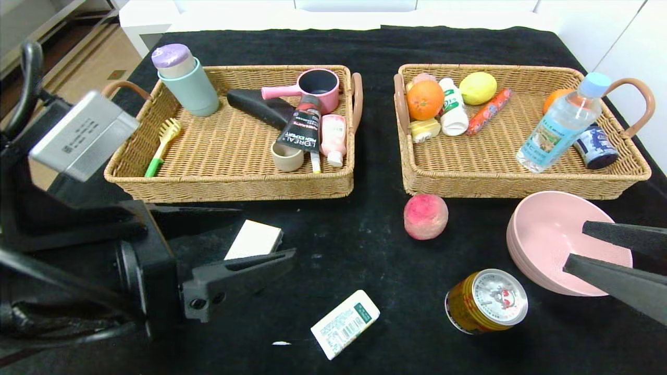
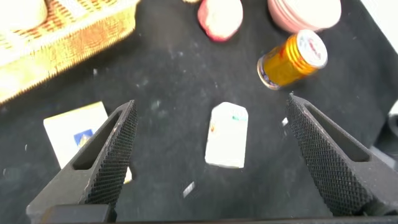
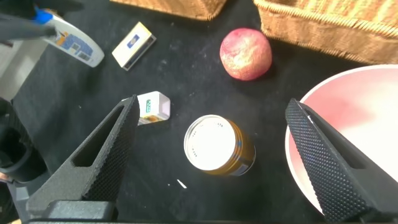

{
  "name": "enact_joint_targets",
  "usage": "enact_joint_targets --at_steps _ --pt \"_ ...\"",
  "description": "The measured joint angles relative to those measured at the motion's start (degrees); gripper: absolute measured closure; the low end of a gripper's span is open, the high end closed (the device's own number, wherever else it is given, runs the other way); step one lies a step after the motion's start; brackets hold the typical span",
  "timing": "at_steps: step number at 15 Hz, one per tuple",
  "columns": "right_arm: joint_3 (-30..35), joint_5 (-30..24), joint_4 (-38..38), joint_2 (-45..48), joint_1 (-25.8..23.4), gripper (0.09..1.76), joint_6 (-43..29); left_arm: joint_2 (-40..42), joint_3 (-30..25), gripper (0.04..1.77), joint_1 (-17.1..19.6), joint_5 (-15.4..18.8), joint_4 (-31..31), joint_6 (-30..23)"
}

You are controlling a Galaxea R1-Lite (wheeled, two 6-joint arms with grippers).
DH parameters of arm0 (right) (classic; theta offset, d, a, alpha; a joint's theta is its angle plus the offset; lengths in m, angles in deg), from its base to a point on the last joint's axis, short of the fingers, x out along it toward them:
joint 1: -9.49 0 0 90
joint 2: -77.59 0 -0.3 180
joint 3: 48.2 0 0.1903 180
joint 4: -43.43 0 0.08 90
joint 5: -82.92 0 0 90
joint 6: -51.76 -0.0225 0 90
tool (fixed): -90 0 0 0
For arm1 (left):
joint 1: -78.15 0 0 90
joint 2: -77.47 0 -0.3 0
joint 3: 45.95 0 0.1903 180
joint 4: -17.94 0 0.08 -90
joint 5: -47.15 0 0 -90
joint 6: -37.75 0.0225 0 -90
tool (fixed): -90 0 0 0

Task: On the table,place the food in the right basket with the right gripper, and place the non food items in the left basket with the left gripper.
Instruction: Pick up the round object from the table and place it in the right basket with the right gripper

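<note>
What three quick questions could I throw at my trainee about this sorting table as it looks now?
1. True or false: the gold can stands upright in the right basket.
2. Which loose item lies nearest the right basket's front wall: A) the white packet, B) the red-pink fruit, C) the cream box?
3. Fill in: the right gripper hangs with open jaws over the pink ____.

Key:
1. False. It stands upright on the black table, near the bowl.
2. B
3. bowl

The left gripper is also open, near the cream box, holding nothing.
</note>
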Motion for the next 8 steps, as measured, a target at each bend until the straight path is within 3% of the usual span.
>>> enact_joint_targets --at_steps 3,8 --pt "-0.29 0.10 -0.20 -1.11 0.78 0.14 0.33 -1.38 -1.80 0.09 0.76 -0.20 -5.01 -0.13" --pt "-0.83 1.89 -0.43 -1.99 1.22 0.14 0.74 -0.20 -3.73 0.09 0.94 0.33 -5.42 0.04"
